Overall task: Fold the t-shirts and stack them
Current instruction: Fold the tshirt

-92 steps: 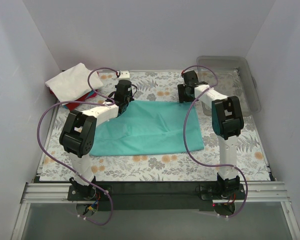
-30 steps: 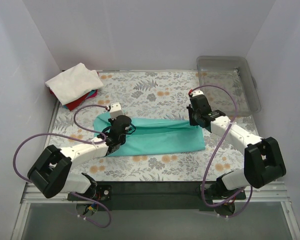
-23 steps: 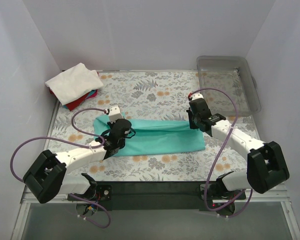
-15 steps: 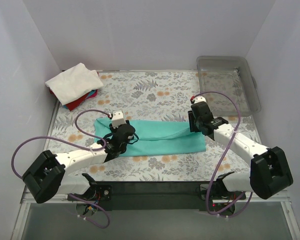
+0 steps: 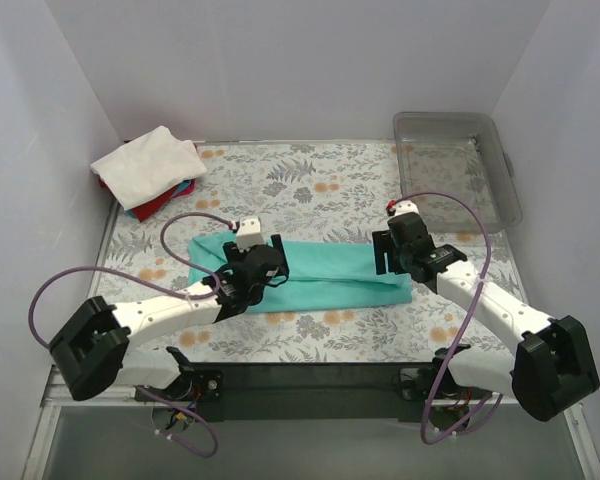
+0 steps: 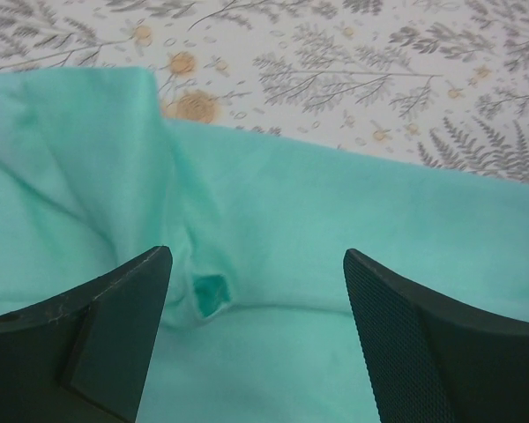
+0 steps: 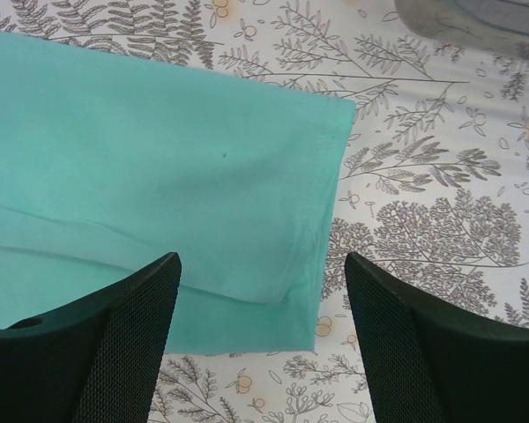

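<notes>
Centre of the top view: teal t-shirt [image 5: 330, 270] lies flat on the floral-print table [image 5: 310, 180], folded into a long band running left to right. Left gripper [image 5: 265, 262] sits low over the band's left part, and right gripper [image 5: 395, 252] is over its right end.

Left wrist view: both fingers [image 6: 115, 308] are spread wide with nothing between them. Creased teal cloth lies below, with a small pucker [image 6: 210, 293] at lower centre.

Right wrist view: fingers [image 7: 115, 326] also spread wide, holding nothing. The shirt's stitched hem edge is at centre frame, with a folded layer showing along the lower part and bare floral table to the right.

Upper left of the top view: white t-shirt [image 5: 150, 162] tops a stack, with a red t-shirt [image 5: 145, 208] and a blue edge [image 5: 183, 188] under it, well apart from the teal one.

Upper right: clear grey tray [image 5: 445, 117].
</notes>
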`<state>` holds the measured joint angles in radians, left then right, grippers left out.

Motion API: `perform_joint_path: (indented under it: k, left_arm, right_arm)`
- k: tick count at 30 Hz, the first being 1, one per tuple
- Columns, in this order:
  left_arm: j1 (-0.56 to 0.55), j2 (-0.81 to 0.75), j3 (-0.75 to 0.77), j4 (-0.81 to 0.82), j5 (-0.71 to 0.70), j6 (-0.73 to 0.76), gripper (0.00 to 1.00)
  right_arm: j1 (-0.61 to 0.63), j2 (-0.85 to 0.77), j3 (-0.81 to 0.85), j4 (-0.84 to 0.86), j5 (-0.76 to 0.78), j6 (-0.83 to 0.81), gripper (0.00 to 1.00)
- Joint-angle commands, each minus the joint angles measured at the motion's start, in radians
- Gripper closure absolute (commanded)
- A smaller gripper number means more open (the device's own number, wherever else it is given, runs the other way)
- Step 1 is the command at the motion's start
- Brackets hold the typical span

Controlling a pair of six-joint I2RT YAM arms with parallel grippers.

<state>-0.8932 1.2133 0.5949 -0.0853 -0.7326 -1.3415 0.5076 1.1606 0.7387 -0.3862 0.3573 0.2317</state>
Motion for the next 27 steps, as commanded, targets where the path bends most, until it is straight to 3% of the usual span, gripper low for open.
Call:
perform_joint_path:
  k: [1, 7, 14, 19, 24, 27]
  left_arm:
    - [0.002, 0.128, 0.107, 0.151, -0.019, 0.079, 0.27]
    - [0.123, 0.232, 0.184, 0.190, 0.070, 0.108, 0.20]
    - [0.188, 0.253, 0.258, 0.113, -0.080, 0.180, 0.18]
    - [0.263, 0.296, 0.296, 0.108, -0.005, 0.186, 0.17]
    - [0.292, 0.440, 0.416, 0.016, -0.017, 0.202, 0.18]
    - [0.296, 0.482, 0.436, 0.001, -0.007, 0.217, 0.25]
  right_arm:
    - [0.005, 0.031, 0.034, 0.064, -0.070, -0.003, 0.32]
    - [0.012, 0.089, -0.005, 0.132, -0.142, -0.005, 0.34]
    - [0.023, 0.103, -0.038, 0.176, -0.188, -0.005, 0.34]
    - [0.028, 0.136, -0.024, 0.199, -0.230, -0.011, 0.34]
    - [0.032, 0.149, -0.025, 0.221, -0.256, -0.009, 0.34]
    - [0.035, 0.145, -0.033, 0.228, -0.264, -0.006, 0.34]
